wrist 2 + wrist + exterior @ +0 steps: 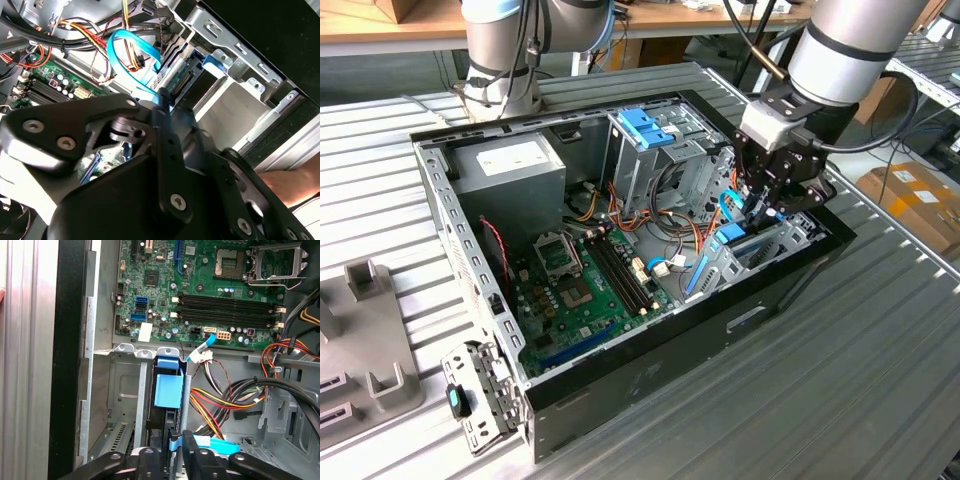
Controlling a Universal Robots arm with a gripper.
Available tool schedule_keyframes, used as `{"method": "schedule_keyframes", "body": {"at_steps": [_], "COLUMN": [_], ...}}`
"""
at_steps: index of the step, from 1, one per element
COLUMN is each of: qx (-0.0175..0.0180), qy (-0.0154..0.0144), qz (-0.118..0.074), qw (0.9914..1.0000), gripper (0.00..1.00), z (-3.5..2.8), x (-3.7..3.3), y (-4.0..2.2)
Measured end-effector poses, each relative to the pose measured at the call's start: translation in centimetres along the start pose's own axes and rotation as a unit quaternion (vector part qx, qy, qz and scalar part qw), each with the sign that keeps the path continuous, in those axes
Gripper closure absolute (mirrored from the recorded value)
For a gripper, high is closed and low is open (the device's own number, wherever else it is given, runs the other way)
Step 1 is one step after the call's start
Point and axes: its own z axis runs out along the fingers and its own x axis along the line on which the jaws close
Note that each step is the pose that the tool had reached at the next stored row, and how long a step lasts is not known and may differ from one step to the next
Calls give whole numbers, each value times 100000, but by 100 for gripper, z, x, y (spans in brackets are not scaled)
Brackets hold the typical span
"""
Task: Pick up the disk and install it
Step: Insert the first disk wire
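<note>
The black claw (176,445) is nearly closed, letting go of the silver, blue-railed disk (167,390). It stands edgewise inside the open black computer case (650,375).

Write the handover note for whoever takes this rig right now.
Hand: slightly open, letting go of the disk's near edge in the first wrist view.
Disk: standing on edge inside the metal drive bay, at the exterior view's right end of the open computer case.
Done: disk picked up and brought into the bay.
Left: cannot tell whether it is fully seated; hand not yet drawn back.
</note>
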Motion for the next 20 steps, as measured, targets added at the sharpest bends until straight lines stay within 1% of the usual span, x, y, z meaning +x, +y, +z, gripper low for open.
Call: {"method": "schedule_keyframes", "body": {"at_steps": [1, 9, 10, 12, 13, 17, 20], "qx": [-2, -2, -1, -3, -5, -5, -15], "qy": [11, 12, 4, 41, 47, 50, 50], "qz": [1, 1, 2, 0, 0, -6, 66], "qw": [100000, 100000, 100000, 100000, 100000, 100000, 100000], "gripper": [64, 64, 64, 64, 64, 64, 64], "z": [-1, -4, -40, -89, -165, -338, -347], "x": [0, 0, 0, 1, 2, 5, 5], "y": [0, 0, -3, -6, -11, -22, -23]}}
